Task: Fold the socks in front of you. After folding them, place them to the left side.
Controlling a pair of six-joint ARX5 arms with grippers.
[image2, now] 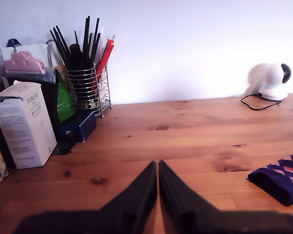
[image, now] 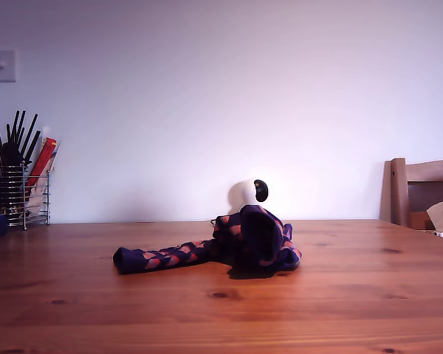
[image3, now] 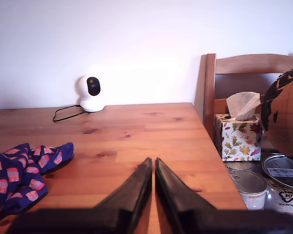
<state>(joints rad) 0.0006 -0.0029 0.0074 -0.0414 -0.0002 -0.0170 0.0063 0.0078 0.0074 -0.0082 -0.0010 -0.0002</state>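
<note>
Two claws waited low over the surface (image: pixel 74 295), neither touching the socks (image: pixel 229 247), which lay bunched near the middle of the wooden top in the exterior view. The heap's long axis ran across that view — a slim tail reached toward the exterior view's left, while the thicker, humped mass sat toward its right. My first claw (image2: pixel 157 168) had its fingers pressed together, empty, with the tail end of the socks (image2: pixel 281 180) just off to one side of it and a little ahead. My second claw (image3: pixel 153 163) was likewise pressed together and held nothing; the bunched end of the socks (image3: pixel 24 173) lay beside it on the other side. Judged from this, each claw stood at one end of the heap, so the tail looked like the first's to take and the hump the second's — neither seemed clearly nearer.

The room came next: a pale wall behind, a wooden chair (image: pixel 421 192) at the exterior view's right, and a wire holder (image: pixel 18 195) full of dark utensils at its left. A small white camera (image: pixel 251 193) sat behind the socks, and a tissue box (image3: pixel 237 136) stood off the surface's edge.
</note>
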